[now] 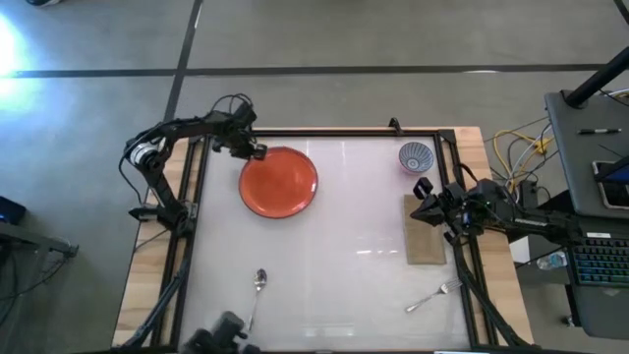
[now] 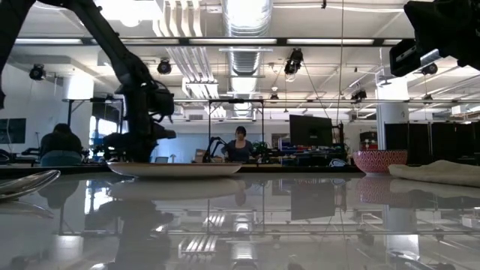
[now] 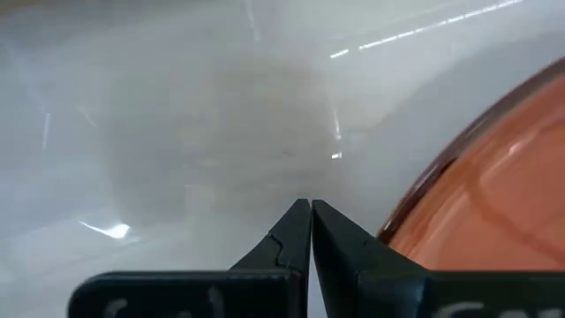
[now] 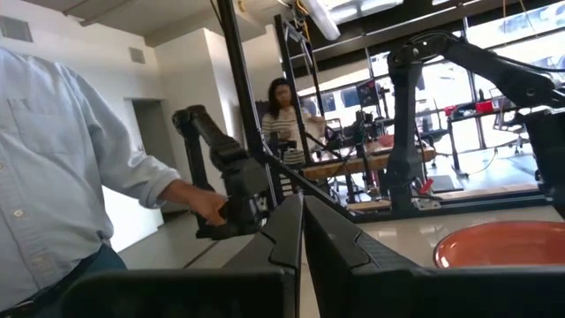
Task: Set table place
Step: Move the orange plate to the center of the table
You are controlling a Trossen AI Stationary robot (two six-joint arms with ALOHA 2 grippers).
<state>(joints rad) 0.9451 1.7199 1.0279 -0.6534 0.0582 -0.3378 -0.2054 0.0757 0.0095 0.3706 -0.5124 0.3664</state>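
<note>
High view: the bench (image 1: pixel 324 285), white-topped with light wood edges, fills the centre of the frame. An orange plate (image 1: pixel 279 182) lies on it at upper left of centre. The left end effector (image 1: pixel 254 150) sits at the plate's upper left rim, low over the bench; in the left wrist view its fingers (image 3: pixel 287 243) are pressed together with nothing between them, and the plate's edge shows just beside them at the right of that frame. A patterned bowl (image 1: pixel 416 156) stands at the upper right of the bench. A tan napkin (image 1: pixel 424 236) lies below the bowl along the right side. The right end effector (image 1: pixel 426 202) hangs at the napkin's upper end, fingers together and empty as seen in the right wrist view. A spoon (image 1: pixel 258 285) lies at lower left and a fork (image 1: pixel 434 295) at lower right, well apart from each other.

Right wrist view: a person in a light shirt (image 4: pixel 53 168) stands at the left of the frame, one hand (image 4: pixel 205 205) on a dark arm-like device.
</note>
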